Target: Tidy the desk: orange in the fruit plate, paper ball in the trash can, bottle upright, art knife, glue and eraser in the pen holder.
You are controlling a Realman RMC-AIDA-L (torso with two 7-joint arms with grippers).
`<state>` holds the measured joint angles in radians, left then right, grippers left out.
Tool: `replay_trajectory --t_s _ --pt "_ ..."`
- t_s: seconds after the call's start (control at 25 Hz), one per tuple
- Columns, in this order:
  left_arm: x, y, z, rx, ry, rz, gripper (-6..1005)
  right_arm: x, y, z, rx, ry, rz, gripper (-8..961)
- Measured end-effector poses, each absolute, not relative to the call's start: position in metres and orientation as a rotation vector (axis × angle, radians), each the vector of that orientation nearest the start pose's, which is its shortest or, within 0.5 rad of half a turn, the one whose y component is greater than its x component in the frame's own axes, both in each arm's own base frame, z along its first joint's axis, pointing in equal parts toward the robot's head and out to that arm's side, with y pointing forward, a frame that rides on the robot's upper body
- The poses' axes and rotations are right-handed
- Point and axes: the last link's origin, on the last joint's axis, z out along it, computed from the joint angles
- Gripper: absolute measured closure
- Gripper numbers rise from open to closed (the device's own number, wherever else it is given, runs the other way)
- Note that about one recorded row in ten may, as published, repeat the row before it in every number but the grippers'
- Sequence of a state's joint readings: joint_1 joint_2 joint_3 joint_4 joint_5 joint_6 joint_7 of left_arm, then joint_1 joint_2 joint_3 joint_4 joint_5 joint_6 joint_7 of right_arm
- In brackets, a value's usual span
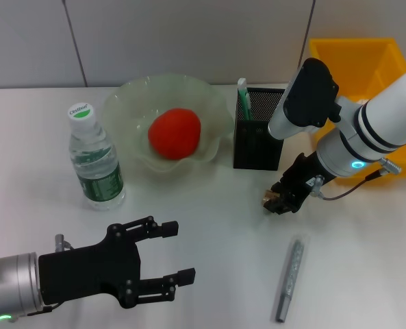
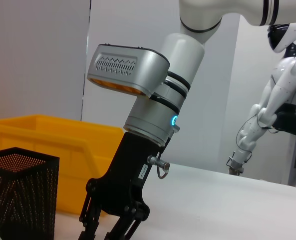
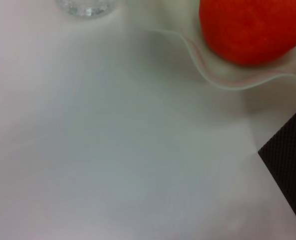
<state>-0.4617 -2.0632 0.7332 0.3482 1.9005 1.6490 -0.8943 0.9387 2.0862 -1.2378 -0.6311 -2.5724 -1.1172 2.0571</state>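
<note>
The right gripper (image 1: 278, 201) is down at the table (image 1: 209, 226), just in front of the pen holder (image 1: 257, 130), its fingers pinched on a small tan thing that looks to be the eraser (image 1: 268, 200), mostly hidden in the claw. The left wrist view shows that same gripper (image 2: 105, 227) from the side, fingers drawn narrow, the mesh pen holder (image 2: 20, 195) beside it and the yellow trash can (image 2: 53, 150) behind.

The art knife (image 1: 290, 277), a slim grey stick, lies on the near side of the table, apart from the right gripper and nearer to us.

The left gripper (image 1: 168, 257) hovers near-left with its black fingers spread wide, holding nothing.

The bottle (image 1: 93, 161) stands upright at left, its white cap bearing green print too small to read and its label dark green. The red-orange orange (image 1: 175, 132) sits in the pale-green fruit plate (image 1: 131, 96), matte skin, ruffled rim. A green-and-white stick, perhaps the glue (image 1: 243, 96), pokes from the pen holder.
</note>
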Motion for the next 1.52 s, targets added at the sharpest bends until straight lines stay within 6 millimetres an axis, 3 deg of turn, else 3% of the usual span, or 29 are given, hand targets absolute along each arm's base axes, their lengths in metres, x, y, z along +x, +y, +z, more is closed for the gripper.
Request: replay_trajectory --t_s 0.64,0.72,0.76,0.8,0.84,0.88,0.92,1.0,1.04,1.24,1.52 --pt "-0.279 0.269 -0.040 -2.777 -0.333 -0.916 193 0.188 0.419 -0.062 -2.746 0.511 -0.457 633" --pt "-0.279 0.269 -0.040 -2.777 -0.333 -0.916 193 0.184 0.419 -0.061 -2.751 0.516 -0.431 678" --pt "-0.279 0.269 -0.040 -2.777 -0.334 -0.916 194 0.170 0.419 -0.055 -2.777 0.523 -0.328 701" --pt "-0.279 0.269 -0.040 -2.777 -0.334 -0.916 194 0.170 0.419 -0.055 -2.777 0.523 -0.328 699" --pt "-0.279 0.269 -0.040 -2.777 -0.334 -0.917 194 0.153 0.417 -0.044 -2.798 0.509 -0.203 698" --pt "-0.279 0.269 -0.040 -2.777 -0.334 -0.917 194 0.153 0.417 -0.044 -2.798 0.509 -0.203 696" --pt "-0.279 0.269 -0.040 -2.777 -0.335 -0.918 194 0.137 0.414 -0.026 -2.801 0.494 -0.044 695" --pt "-0.279 0.268 -0.040 -2.777 -0.336 -0.919 194 0.132 0.413 -0.017 -2.788 0.489 0.032 691" --pt "-0.279 0.268 -0.040 -2.777 -0.340 -0.920 194 0.126 0.413 0.003 -2.734 0.476 0.167 690" --pt "-0.280 0.266 -0.040 -2.776 -0.345 -0.922 194 0.135 0.424 0.033 -2.549 0.495 0.270 682" --pt "-0.279 0.267 -0.040 -2.779 -0.350 -0.930 194 0.150 0.438 0.036 -2.475 0.564 0.157 671"
